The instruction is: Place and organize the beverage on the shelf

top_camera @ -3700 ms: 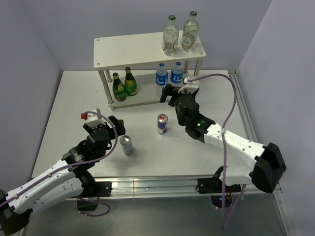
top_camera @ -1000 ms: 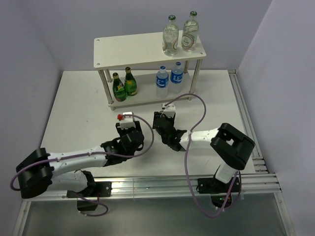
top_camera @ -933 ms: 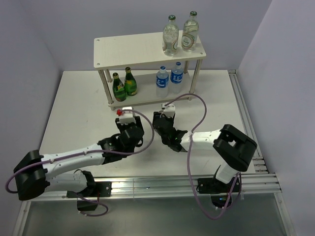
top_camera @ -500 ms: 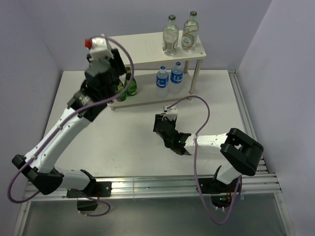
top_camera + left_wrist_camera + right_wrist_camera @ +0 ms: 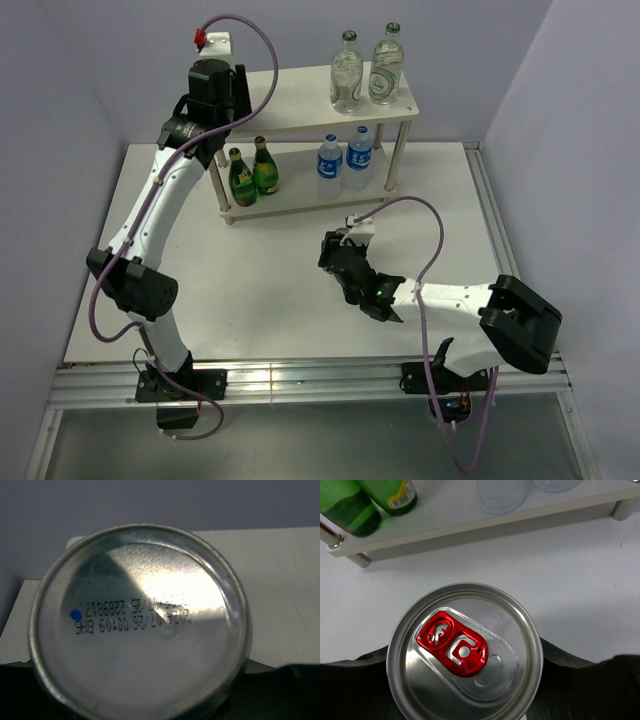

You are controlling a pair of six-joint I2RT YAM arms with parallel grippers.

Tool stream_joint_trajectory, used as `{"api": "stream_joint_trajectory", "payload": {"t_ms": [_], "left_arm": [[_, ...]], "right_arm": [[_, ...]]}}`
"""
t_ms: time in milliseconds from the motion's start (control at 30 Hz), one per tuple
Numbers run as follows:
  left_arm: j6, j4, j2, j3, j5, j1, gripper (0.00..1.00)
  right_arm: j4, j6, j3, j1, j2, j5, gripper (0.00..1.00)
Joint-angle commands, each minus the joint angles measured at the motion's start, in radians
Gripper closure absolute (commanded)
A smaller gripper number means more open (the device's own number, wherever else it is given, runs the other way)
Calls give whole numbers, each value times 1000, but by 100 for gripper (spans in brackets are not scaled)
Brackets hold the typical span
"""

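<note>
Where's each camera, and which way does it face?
Top external: above, behind the bases, looking down on both arms, white table, pale beige two-tier shelf.
Left wrist: on raised left gripper, facing the base of a date-stamped silver can.
Right wrist: on low right gripper, looking down at red-tabbed silver can, black fingers flanking.
Shared: green glass bottles, top and right wrist.

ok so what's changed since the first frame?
The left hand took hold of the silver can and swung it up and back to the left end of the shelf, at top-board height. The right hand pulled back from the shelf and closed on the red-tab can, low near the table's middle. All six bottles on the shelf stayed put.
</note>
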Motion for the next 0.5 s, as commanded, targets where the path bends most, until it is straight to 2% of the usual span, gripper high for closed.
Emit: {"api": "stream_joint_trajectory", "payload": {"t_ms": [0, 233, 300, 333, 367, 433, 467], "left_arm": [[21, 22, -5, 76, 55, 11, 100], [18, 71, -46, -24, 40, 15, 100], [12, 69, -51, -44, 32, 17, 91], [7, 74, -61, -53, 20, 15, 84], [4, 81, -72, -85, 11, 15, 61], [-3, 112, -102, -120, 11, 17, 44], [-3, 121, -113, -160, 16, 18, 30]], "right_arm": [[64, 12, -5, 8, -63, 53, 100], [47, 6, -19, 10, -129, 55, 100], [24, -7, -2, 15, -155, 59, 100], [18, -15, 4, 19, -169, 64, 100], [10, -24, 18, 21, -195, 68, 100], [-10, -32, 26, 24, -227, 71, 100], [-22, -41, 32, 24, -263, 71, 100]]}}
